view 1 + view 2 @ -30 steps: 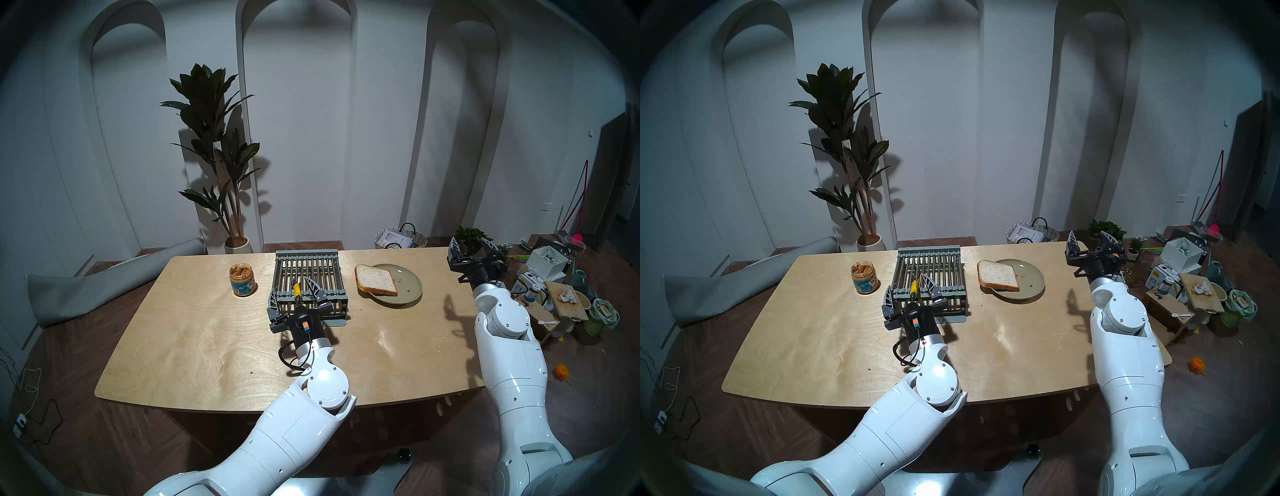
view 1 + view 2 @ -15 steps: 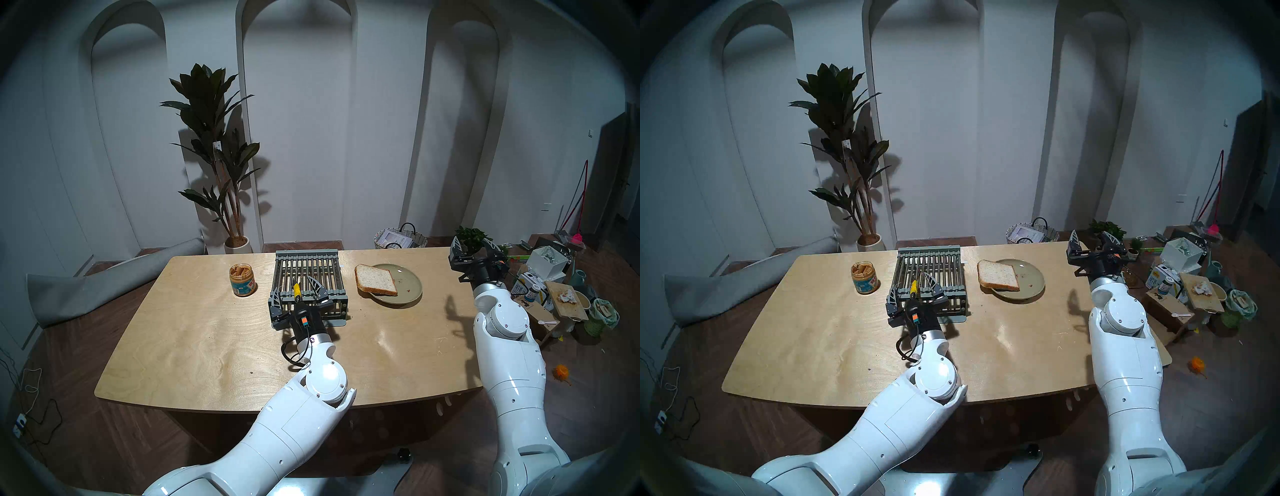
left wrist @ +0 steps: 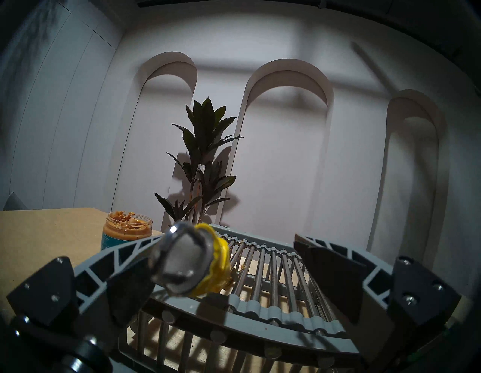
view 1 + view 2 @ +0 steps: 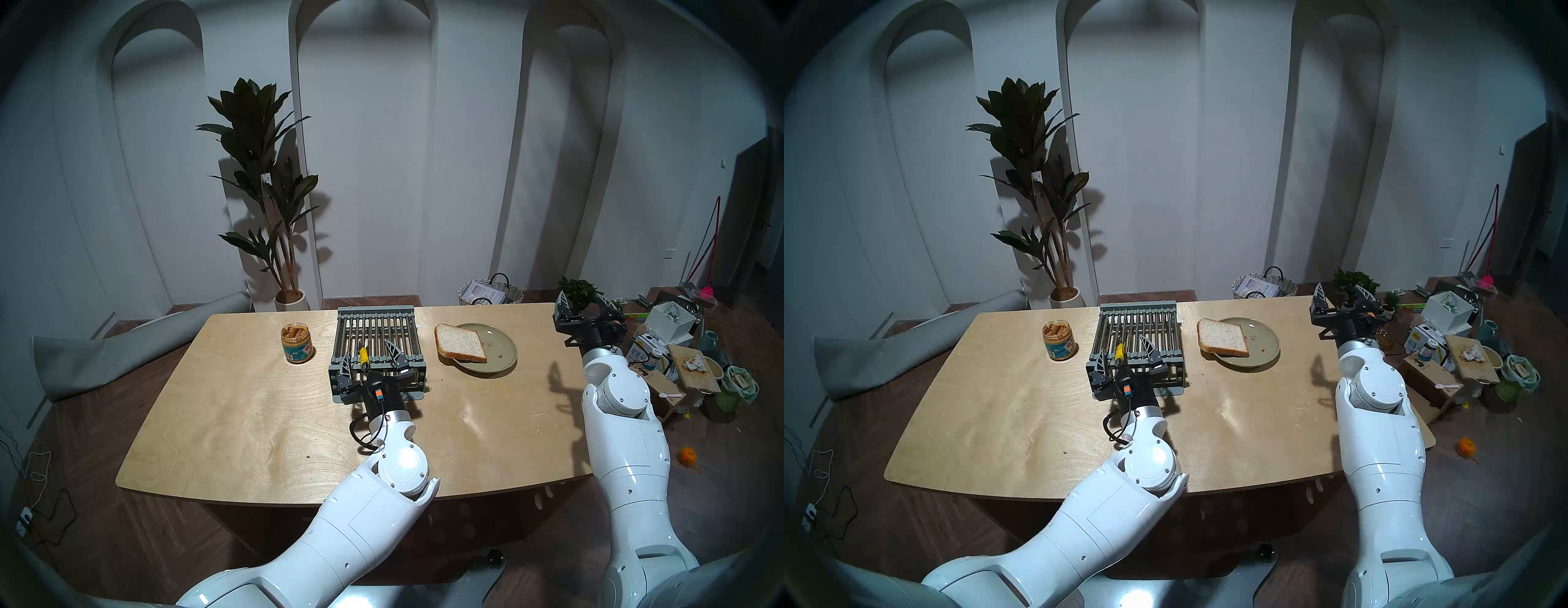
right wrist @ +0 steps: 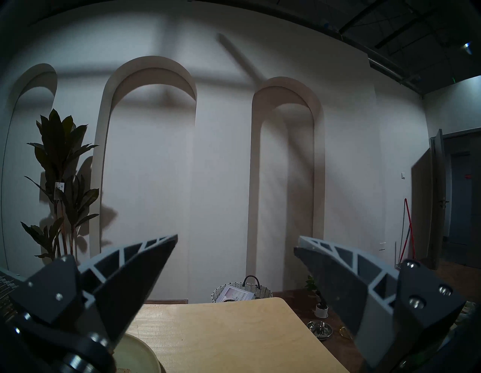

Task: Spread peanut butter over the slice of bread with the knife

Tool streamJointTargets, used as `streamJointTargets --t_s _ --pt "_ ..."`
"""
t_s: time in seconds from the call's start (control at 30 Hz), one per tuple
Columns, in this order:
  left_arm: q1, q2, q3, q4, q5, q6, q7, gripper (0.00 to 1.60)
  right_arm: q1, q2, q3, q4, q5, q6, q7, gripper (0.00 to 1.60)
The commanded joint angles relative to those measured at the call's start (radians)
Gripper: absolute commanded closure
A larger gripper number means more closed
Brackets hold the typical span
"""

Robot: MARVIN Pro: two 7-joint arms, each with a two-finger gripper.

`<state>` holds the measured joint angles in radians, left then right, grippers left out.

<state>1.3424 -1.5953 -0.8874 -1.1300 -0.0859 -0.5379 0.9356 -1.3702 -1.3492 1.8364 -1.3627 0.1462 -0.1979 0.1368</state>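
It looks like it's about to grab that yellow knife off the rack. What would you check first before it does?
1. Left claw open: ok, jaws wide apart.
2. Knife between the jaws: ok, its yellow handle lies between them on the grey rack, nearer the claw's left finger.
3. Handle already gripped: not ok, neither finger presses on it.
4. Peanut butter jar lid off: ok.
5. Slice of bread ready: ok, lying on the green plate.
6. Right claw out of the way: ok, open, raised beside the table's right edge.
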Motion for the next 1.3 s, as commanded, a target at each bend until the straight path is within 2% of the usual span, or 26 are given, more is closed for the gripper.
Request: streamJointTargets --t_s 0.0,0.33,0.4,0.5,0.57,0.8,0.97,1.27 --pt "-0.034 -0.01 -0.004 -0.002 0.008 -0.018 -0.001 0.0 0.002 0.006 0.001 -0.02 0.0 -0.016 0.006 0.0" --pt "-0.055 -0.018 0.0 0.02 0.011 -0.03 -0.008 0.03 0.003 0.009 0.005 -0.014 0.001 -0.019 0.008 0.0" --pt "-0.055 -0.022 0.001 0.021 0.0 -0.029 -0.016 0.09 0.005 0.01 0.006 -0.012 0.001 -0.019 0.009 0.0" --pt "-0.058 -0.028 0.001 0.028 -0.003 -0.03 -0.019 0.4 0.006 0.009 0.008 -0.02 0.003 -0.013 0.01 0.0" --pt "-0.06 -0.032 0.0 0.036 -0.006 -0.031 -0.021 0.5 0.007 0.01 0.009 -0.021 0.004 -0.013 0.012 0.0" --pt "-0.072 -0.039 -0.006 0.056 -0.007 -0.034 -0.02 0.5 0.017 0.014 0.013 -0.002 0.006 -0.018 0.019 0.0" --pt "-0.08 -0.041 -0.011 0.065 -0.009 -0.037 -0.02 0.67 0.019 0.016 0.016 0.005 0.006 -0.021 0.022 0.0" --pt "-0.098 -0.043 -0.032 0.086 -0.015 -0.036 -0.027 0.51 0.022 0.013 0.022 0.0 0.018 -0.018 0.03 0.0"
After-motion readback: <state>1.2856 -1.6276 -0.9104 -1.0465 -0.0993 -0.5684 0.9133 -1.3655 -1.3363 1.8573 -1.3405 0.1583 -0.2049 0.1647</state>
